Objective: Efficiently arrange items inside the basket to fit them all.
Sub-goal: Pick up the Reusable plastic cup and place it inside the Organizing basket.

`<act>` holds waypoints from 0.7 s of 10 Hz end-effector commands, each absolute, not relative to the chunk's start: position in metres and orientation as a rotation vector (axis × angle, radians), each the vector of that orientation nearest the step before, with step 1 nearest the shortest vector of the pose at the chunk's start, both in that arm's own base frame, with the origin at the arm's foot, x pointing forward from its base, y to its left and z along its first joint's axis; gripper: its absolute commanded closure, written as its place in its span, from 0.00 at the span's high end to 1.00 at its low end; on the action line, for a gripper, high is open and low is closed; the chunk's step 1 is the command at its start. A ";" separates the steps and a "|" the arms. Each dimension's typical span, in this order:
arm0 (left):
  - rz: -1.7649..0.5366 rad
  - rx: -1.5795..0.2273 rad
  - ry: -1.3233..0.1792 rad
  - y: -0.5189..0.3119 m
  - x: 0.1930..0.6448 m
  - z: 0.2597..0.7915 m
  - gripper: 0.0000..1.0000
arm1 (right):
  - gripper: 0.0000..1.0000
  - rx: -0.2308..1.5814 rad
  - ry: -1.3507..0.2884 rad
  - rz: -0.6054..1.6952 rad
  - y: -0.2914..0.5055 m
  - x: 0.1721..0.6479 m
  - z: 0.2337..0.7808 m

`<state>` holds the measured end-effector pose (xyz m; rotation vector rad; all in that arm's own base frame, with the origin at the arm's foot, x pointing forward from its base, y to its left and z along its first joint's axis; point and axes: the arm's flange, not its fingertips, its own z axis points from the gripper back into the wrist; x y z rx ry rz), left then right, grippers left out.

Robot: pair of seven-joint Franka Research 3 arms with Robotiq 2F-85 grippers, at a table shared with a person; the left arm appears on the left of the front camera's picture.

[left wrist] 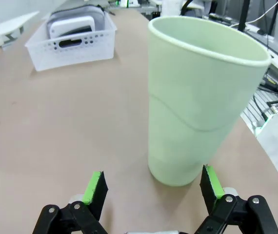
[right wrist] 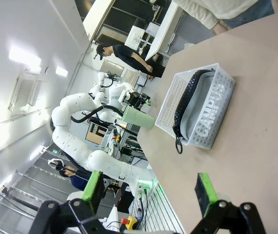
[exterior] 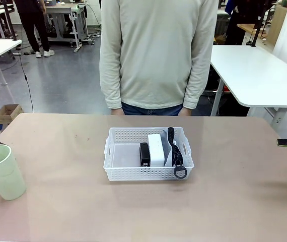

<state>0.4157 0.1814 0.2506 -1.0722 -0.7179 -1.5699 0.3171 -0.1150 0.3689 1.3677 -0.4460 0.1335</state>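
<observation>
Cup (left wrist: 202, 102) upright on worktop (exterior: 234, 201), well apart from basket (exterior: 116, 166). Left pincer (left wrist: 151, 187) spread wide; one pad (left wrist: 212, 183) beside cup base, the other clear of it, nothing gripped. Right pincer (right wrist: 148, 190) likewise open and empty, well off from basket. Stapler (exterior: 144, 154), clock (exterior: 156, 148) and pouch (right wrist: 207, 112) packed at one end (free floor at the other). Risk, judged: off-centre closing tips or shoves cup; low grip lets it swing.
</observation>
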 end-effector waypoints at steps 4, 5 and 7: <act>-1.670 -1.087 -0.681 0.182 0.371 0.224 1.00 | 1.00 1.367 -0.450 0.158 -0.115 0.312 0.369; -1.682 -1.097 -0.679 0.176 0.369 0.222 1.00 | 1.00 1.367 -0.450 0.158 -0.115 0.312 0.369; -1.689 -1.105 -0.712 0.163 0.362 0.222 1.00 | 1.00 1.367 -0.450 0.158 -0.115 0.312 0.369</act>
